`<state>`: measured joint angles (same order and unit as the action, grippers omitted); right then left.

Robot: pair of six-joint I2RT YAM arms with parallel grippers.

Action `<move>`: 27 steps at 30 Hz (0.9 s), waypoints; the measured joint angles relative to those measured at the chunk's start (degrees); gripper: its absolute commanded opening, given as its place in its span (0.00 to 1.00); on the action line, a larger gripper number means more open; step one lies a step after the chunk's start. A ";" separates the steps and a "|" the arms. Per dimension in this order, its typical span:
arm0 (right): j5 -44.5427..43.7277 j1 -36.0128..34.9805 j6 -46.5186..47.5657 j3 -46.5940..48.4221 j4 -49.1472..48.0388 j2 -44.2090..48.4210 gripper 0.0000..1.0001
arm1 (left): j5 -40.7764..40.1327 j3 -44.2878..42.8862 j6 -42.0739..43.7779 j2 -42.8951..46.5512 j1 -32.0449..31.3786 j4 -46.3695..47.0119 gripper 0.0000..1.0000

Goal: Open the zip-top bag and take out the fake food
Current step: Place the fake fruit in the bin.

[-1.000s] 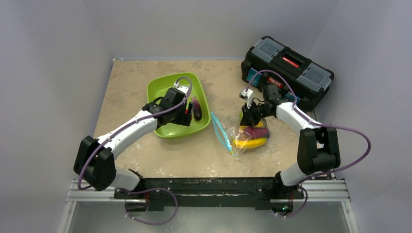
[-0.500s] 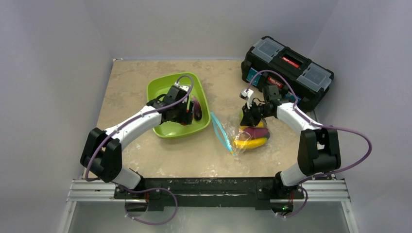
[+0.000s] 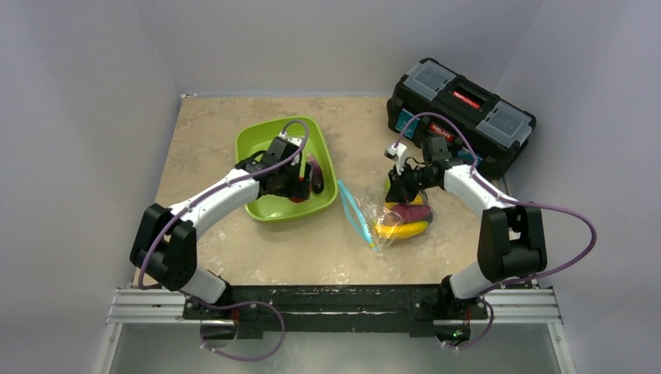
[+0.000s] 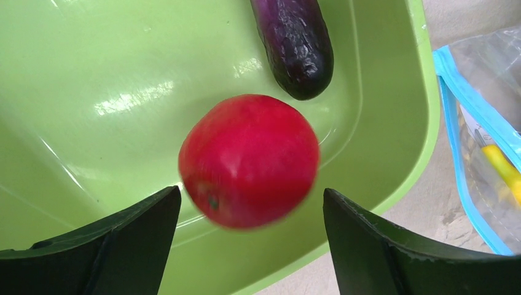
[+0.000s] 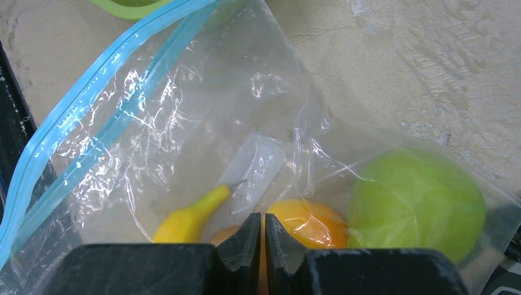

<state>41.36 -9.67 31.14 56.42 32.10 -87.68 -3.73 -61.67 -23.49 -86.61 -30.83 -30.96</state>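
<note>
On the left, bare sandy table (image 3: 204,140) runs from the grey wall to the lime-green tray (image 3: 261,134), and more lies open along the near edge. The left gripper (image 4: 250,195) hangs over the tray's near right part with its jaws spread wide; the red apple (image 4: 249,161) sits between them, touching neither, slightly blurred. Beyond it the purple eggplant (image 4: 293,46) lies against the tray's right wall. Just beside that rim, apart from it, the zip-top bag (image 5: 184,123) lies on the table, its teal zipper strip (image 5: 80,104) turned toward the tray. Inside are the yellow banana (image 5: 187,218), an orange piece (image 5: 307,221) and the green pear (image 5: 415,203). The right gripper (image 5: 263,224) is at the bag's far end, fingers pressed together down at the film; whether plastic is caught between them cannot be told. Behind that wrist the black toolbox (image 3: 460,109) fills the far right corner, leaving little room there
</note>
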 measured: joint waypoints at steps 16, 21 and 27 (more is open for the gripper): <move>0.17 0.11 1.38 0.00 1.33 1.25 0.10 | 1.25 1.09 -0.09 3.43 0.26 0.98 1.00; 0.20 0.37 3.10 0.13 4.02 3.76 0.11 | 3.78 7.78 -1.60 13.55 1.68 6.47 0.97; 0.63 0.48 7.52 2.86 10.54 6.78 0.13 | 13.03 15.02 -2.69 24.17 3.13 14.36 0.89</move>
<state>42.00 -9.19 38.65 59.29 42.63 -80.90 9.30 -46.65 -26.17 -62.43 -27.70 -16.60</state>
